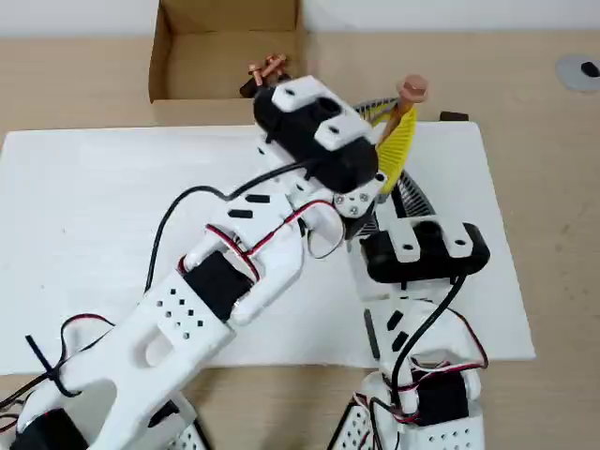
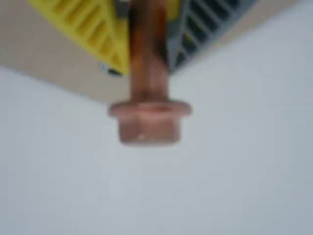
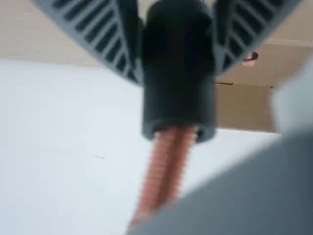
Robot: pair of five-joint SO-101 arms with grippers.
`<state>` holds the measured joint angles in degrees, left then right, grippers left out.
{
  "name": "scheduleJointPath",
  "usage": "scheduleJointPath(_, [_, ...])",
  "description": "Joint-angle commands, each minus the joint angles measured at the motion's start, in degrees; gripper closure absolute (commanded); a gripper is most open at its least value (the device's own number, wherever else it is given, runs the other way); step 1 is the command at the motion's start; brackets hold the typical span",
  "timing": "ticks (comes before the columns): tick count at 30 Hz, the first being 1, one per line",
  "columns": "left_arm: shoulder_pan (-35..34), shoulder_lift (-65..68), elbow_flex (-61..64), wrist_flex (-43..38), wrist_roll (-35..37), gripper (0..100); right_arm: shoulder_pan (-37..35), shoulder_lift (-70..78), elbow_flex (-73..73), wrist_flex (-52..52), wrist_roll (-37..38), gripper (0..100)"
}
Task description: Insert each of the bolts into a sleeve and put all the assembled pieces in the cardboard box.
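**Q:** What lies nearest the lens?

**A:** In the left wrist view, the bolt (image 2: 149,88). It is copper, with a smooth shank and a flanged head seen from the side. The left gripper (image 2: 148,66) is clamped on the shank. Its yellow finger (image 2: 93,29) is on one side and its grey finger (image 2: 205,24) on the other.

**Q:** What does the right wrist view add?

**A:** The sleeve (image 3: 178,88), a black cylinder. The right gripper (image 3: 178,58) is clenched on it between two grey ribbed fingers. A threaded copper shank runs out of the sleeve's near end. It cannot be told whether this shank belongs to the bolt in the left gripper.

**Q:** What does the high view add?

**A:** Position. Both arms meet above the far edge of the white sheet (image 1: 94,234). They are just in front of the cardboard box (image 1: 161,70), which stands on the table (image 1: 544,187). The bolt head stands clear in the air above the yellow finger, near the box's right corner. Further bolts (image 1: 267,67) lie inside the box against its near wall, with a dark piece beside them.
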<state>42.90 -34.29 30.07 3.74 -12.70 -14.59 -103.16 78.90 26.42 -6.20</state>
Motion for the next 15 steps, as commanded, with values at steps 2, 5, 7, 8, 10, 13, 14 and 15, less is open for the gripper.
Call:
scheduleJointPath(2, [-2.37, -0.22, -8.7, 8.26, -0.26, 99, 0.75, -6.81, -4.26, -1.58, -0.26, 98.9])
scheduleJointPath(5, [-2.37, -0.22, -11.78, 12.48, -0.26, 99, 0.75, -6.81, -4.35, -1.58, -0.26, 98.9])
scheduleJointPath(7, [-2.37, -0.22, -13.63, 14.59, -0.26, 99, 0.92, -6.81, -4.44, -1.67, -0.18, 98.9])
scheduleJointPath(8, [-2.37, -0.22, -14.51, 15.56, -0.26, 99, 0.92, -6.81, -4.44, -1.67, -0.18, 98.9])
scheduleJointPath(10, [-2.37, -0.22, -16.26, 17.41, -0.26, 99, 1.01, -6.81, -4.26, -3.34, -0.18, 98.9])
scheduleJointPath(13, [-2.37, -0.13, -18.9, 20.22, -0.26, 99, 1.1, -6.81, -4.0, -6.51, -0.18, 98.9])
scheduleJointPath(14, [-2.37, -0.13, -19.78, 21.54, -0.26, 99, 1.1, -6.73, -3.91, -7.03, -0.18, 98.9])
scheduleJointPath(15, [-2.37, -0.13, -20.84, 22.95, -0.35, 99, 1.1, -6.73, -3.56, -7.38, -0.18, 98.9])
